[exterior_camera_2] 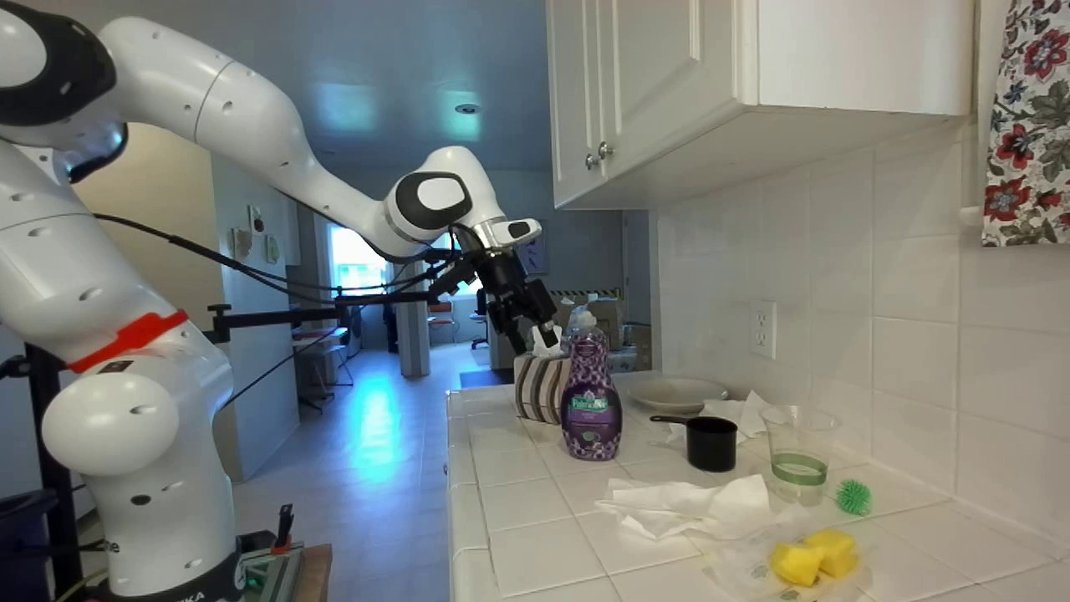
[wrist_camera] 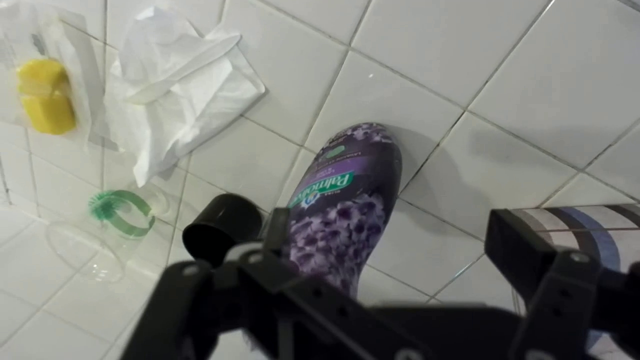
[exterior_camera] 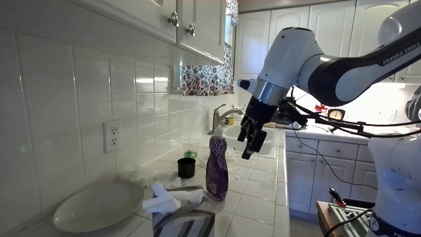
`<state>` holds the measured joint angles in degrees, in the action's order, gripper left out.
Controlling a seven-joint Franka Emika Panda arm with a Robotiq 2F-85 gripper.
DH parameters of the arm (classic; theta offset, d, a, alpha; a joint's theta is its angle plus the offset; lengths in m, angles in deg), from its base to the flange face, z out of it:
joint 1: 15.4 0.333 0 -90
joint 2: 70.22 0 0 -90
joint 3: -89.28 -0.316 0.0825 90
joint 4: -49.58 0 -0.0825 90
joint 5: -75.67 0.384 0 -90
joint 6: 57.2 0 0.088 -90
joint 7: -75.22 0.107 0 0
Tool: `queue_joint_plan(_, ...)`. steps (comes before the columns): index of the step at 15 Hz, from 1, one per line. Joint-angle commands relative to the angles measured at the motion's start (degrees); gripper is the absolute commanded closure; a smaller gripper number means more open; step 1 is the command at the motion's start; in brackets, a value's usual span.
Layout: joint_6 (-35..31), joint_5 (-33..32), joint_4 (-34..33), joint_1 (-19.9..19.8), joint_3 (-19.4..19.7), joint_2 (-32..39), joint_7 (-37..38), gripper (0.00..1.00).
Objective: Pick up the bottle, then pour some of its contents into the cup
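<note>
The bottle point(exterior_camera: 217, 171) stands upright on the tiled counter; it is purple with a pale top. It also shows in an exterior view point(exterior_camera_2: 592, 410) and in the wrist view point(wrist_camera: 345, 205), where its top is hidden behind a finger. The cup point(exterior_camera: 186, 168) is short and black, with a handle visible in an exterior view point(exterior_camera_2: 710, 443); in the wrist view point(wrist_camera: 222, 227) it lies left of the bottle. My gripper point(exterior_camera: 245, 146) is open and empty, tilted down near the height of the bottle's upper part. In the wrist view point(wrist_camera: 392, 237) the left finger overlaps the bottle's neck area.
A striped tissue box point(exterior_camera: 184, 217) and a white plate point(exterior_camera_2: 675, 393) stand near the bottle. A clear plastic cup point(exterior_camera_2: 798, 456), green spiky ball point(exterior_camera_2: 854, 497), yellow pieces point(exterior_camera_2: 813, 558) and crumpled paper point(exterior_camera_2: 685, 506) lie about the cup. Cabinets point(exterior_camera: 200, 33) hang above the counter; a sink point(exterior_camera: 268, 153) lies beyond.
</note>
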<state>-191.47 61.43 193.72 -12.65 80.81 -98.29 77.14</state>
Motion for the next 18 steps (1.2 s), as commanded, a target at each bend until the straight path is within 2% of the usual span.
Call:
queue_joint_plan(1, -2.38, -3.25, 2.75, -0.97, -1.65, -2.9, 3.68, 0.0)
queue_joint_plan(9, -4.87, -6.38, 4.49, -1.93, -3.4, -5.26, 7.94, 0.0)
queue_joint_plan(18, -3.22, -5.36, 2.54, -1.45, -3.15, -3.85, 6.9, 0.0)
